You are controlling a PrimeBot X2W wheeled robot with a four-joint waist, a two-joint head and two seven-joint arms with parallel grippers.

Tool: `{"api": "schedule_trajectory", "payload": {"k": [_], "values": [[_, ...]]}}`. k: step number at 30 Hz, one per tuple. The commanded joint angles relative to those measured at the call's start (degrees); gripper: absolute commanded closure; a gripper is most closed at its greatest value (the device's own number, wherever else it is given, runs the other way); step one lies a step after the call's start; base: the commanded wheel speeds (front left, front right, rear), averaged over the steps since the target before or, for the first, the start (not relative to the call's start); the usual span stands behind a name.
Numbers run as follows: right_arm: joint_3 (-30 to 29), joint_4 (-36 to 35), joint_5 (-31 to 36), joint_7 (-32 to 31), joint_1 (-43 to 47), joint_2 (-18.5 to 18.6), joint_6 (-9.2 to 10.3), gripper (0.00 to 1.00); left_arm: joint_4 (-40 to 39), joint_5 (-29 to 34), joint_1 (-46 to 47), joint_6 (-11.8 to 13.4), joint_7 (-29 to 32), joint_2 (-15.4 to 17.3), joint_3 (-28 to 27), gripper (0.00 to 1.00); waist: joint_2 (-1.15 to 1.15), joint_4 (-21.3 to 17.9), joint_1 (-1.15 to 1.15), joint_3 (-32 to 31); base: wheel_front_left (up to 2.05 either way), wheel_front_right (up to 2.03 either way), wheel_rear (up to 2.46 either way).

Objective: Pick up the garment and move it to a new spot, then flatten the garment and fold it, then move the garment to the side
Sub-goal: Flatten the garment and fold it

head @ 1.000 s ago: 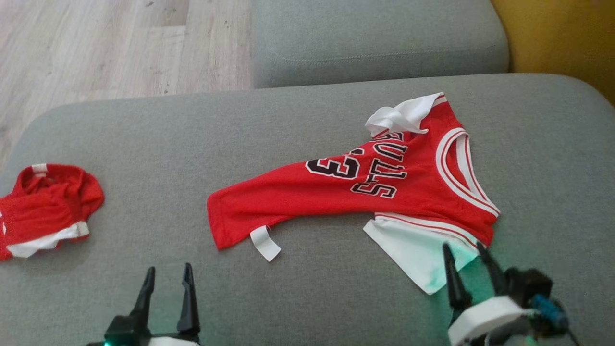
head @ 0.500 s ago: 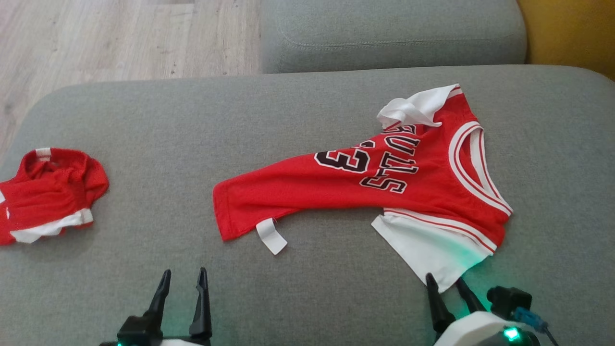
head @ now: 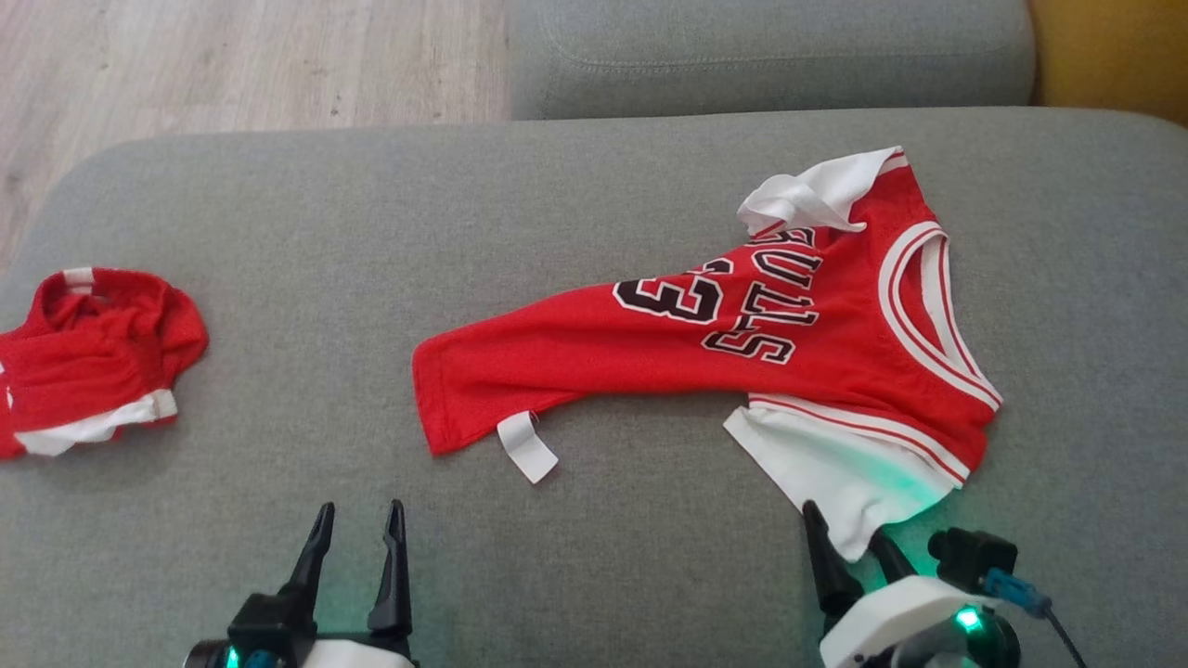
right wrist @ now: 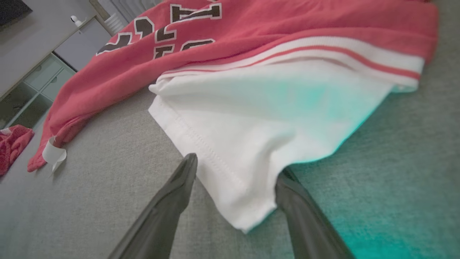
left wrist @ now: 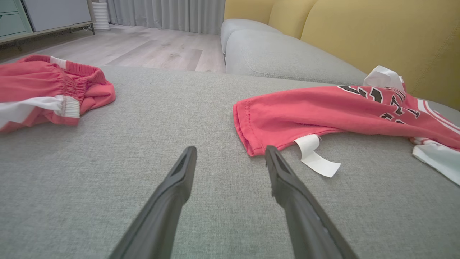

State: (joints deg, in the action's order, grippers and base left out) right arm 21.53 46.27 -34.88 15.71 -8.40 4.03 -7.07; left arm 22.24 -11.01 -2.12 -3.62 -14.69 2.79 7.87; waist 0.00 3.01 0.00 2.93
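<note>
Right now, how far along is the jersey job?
Nothing looks finished: the red jersey lies rumpled and unfolded on the grey sofa cushion. In hand: the open right hand straddles the corner of its lower white panel, not closed on it; the open left hand sits short of the hem. Left: lift, move, flatten, fold, set aside.

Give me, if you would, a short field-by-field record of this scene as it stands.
surface: grey sofa cushion
garment: red jersey, spread unfolded and rumpled, right of centre
left gripper: open, empty, apart from the jersey's hem
right gripper: open, corner of the jersey's white panel between its fingers
other item: second red garment, bunched near the cushion's left edge
</note>
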Motion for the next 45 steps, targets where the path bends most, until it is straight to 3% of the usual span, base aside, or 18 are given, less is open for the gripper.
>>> {"api": "schedule_trajectory", "payload": {"k": [1, 14, 18, 20, 22, 29, 34, 45], "values": [[2.7, 0.04, -0.72, -0.71, -0.87, -1.15, -0.42, 0.0, -1.32, 0.19, 2.86, -0.24, -0.3, 0.09, -1.23, 0.0, 0.0, -0.05, 0.0, 0.17, 0.0, 0.0, 0.0], [2.23, 1.16, -7.48, -0.71, -0.35, -1.15, -0.42, 0.0, -1.1, -0.44, 4.13, -1.05, -0.3, 0.09, 0.45, 0.0, 0.0, -0.78, 0.0, 1.55, 0.0, 0.0, 0.0], [2.49, 0.38, -10.01, -0.71, 0.28, -1.15, -0.42, 0.14, -1.09, -0.76, 4.06, -1.11, -0.3, 0.09, 1.0, 0.0, 0.0, -1.52, 0.0, 1.6, 0.0, 0.0, 0.0], [2.86, 0.13, -10.99, -0.71, -0.02, -1.15, -0.42, 0.51, -1.03, -0.72, 4.32, -1.16, -0.3, 0.09, 1.17, 0.0, 0.0, -1.8, 0.0, 1.8, 0.0, 0.0, 0.0], [3.64, 0.18, -11.03, -0.71, -0.7, -1.15, -0.42, 1.0, -0.97, -0.52, 4.63, -1.25, -0.3, 0.09, 1.24, 0.0, 0.0, -2.02, 0.0, 1.98, 0.0, 0.0, 0.0], [-0.05, 0.66, -7.09, -0.71, -1.8, -0.27, -0.42, 1.0, -0.91, -1.82, 5.1, -1.95, -0.3, 0.09, 1.43, 0.0, 0.0, -2.59, 0.0, 1.6, 0.0, 0.0, 0.0], [-4.08, -0.3, -3.87, -0.71, 0.52, 0.93, -0.42, 1.0, 0.04, -7.16, 5.28, -2.87, -0.3, 0.09, 2.57, 0.0, 0.0, -3.61, 0.0, 1.0, 0.0, 0.0, 0.0], [-4.97, -3.94, -0.4, -0.71, 1.34, 2.59, -0.42, 1.0, 7.9, -16.3, 9.87, -3.75, -0.3, 0.09, 3.4, 0.0, 0.0, -7.22, 0.0, 2.58, 0.0, 0.0, 0.0]]}}
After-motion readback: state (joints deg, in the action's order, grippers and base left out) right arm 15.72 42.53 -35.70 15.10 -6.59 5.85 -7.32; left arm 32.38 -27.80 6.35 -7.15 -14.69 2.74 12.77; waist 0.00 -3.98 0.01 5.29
